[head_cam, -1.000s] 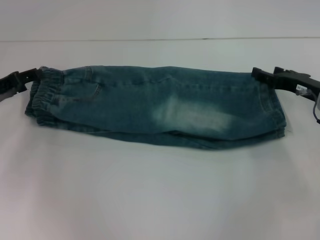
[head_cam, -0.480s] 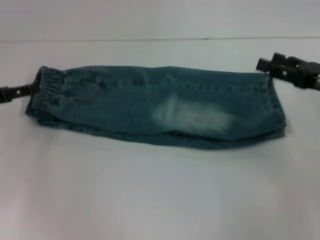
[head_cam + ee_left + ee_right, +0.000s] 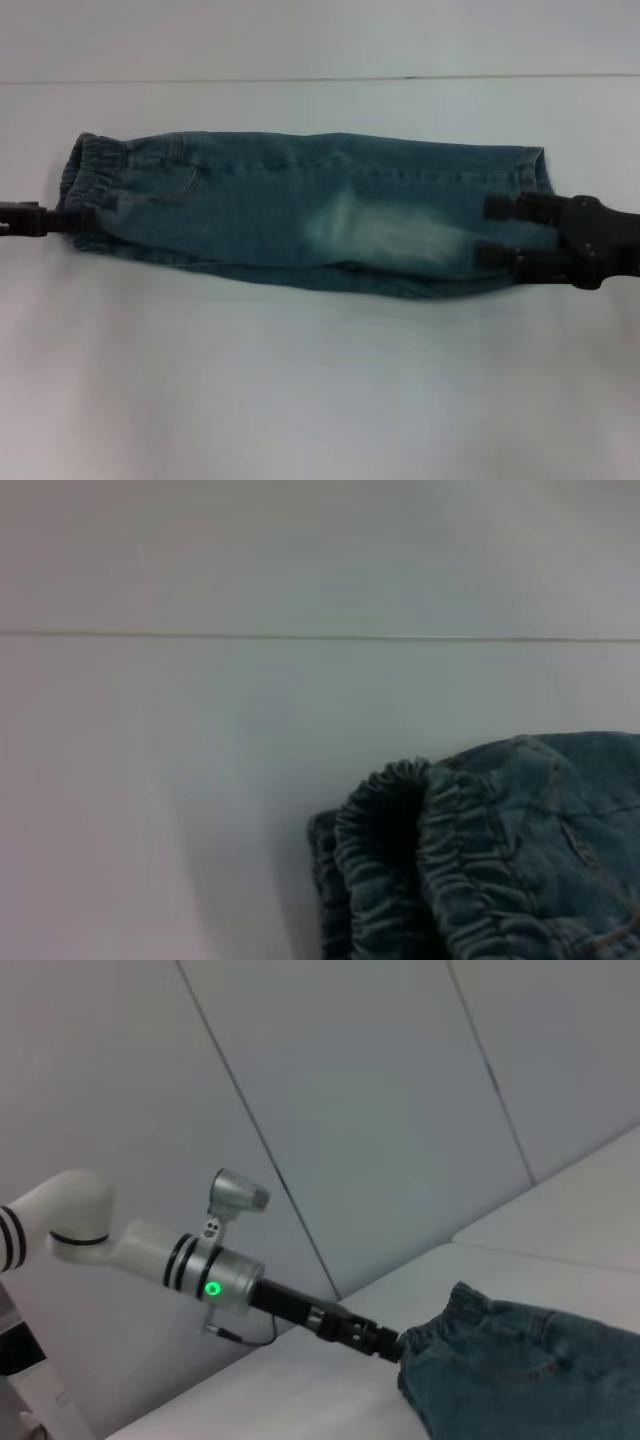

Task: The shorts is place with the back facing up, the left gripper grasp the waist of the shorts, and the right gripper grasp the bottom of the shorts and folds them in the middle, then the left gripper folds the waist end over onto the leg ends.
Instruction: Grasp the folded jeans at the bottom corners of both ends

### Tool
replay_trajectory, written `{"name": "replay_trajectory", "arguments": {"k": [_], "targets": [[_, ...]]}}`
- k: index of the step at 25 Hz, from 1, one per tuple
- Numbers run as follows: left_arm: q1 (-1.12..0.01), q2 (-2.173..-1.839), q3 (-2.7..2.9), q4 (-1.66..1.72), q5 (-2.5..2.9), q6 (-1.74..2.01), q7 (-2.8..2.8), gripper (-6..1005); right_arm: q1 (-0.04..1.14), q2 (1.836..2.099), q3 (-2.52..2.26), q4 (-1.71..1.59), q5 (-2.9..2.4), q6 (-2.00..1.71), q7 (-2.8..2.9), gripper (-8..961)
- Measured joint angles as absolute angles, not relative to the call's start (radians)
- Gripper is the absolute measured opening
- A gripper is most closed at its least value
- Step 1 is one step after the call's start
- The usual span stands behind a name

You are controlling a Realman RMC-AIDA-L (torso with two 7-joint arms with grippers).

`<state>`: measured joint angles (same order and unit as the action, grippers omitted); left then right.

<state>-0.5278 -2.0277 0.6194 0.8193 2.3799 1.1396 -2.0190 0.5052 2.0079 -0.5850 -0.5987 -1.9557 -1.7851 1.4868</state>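
Shorts: denim shorts (image 3: 310,215) lie folded lengthwise across the white table (image 3: 320,390); gathered waist (image 3: 85,185) toward 9 o'clock, leg ends (image 3: 520,175) toward 3 o'clock
Left pincer: left pincer (image 3: 50,218) comes in from 9 o'clock and meets the waist at its near corner; whether it is clenched or released I cannot tell; the right wrist view shows the left arm (image 3: 215,1275) reaching to the elastic band
Right pincer: right pincer (image 3: 495,232) lies over the leg ends at 3 o'clock; two fingers (image 3: 500,208) spread apart, released, resting above the denim
Waist opening: elastic mouth (image 3: 390,820) gapes in the left wrist view
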Motion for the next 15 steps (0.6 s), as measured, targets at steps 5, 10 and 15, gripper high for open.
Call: {"name": "replay_trajectory", "arguments": {"k": [5, 10, 15], "targets": [[-0.542, -2.032, 0.661, 0.792, 2.384, 1.058, -2.027, 929, 0.511, 2.021, -0.602, -0.603, -1.993, -1.793, 1.489, 956], [-0.56, -2.032, 0.672, 0.757, 2.408, 1.017, -2.028, 923, 0.515, 2.031, -0.62, -0.601, -2.004, -1.787, 1.49, 956], [-0.578, -2.035, 0.677, 0.731, 2.436, 0.99, -2.028, 917, 0.518, 2.034, -0.622, -0.6, -2.007, -1.773, 1.491, 956]]}}
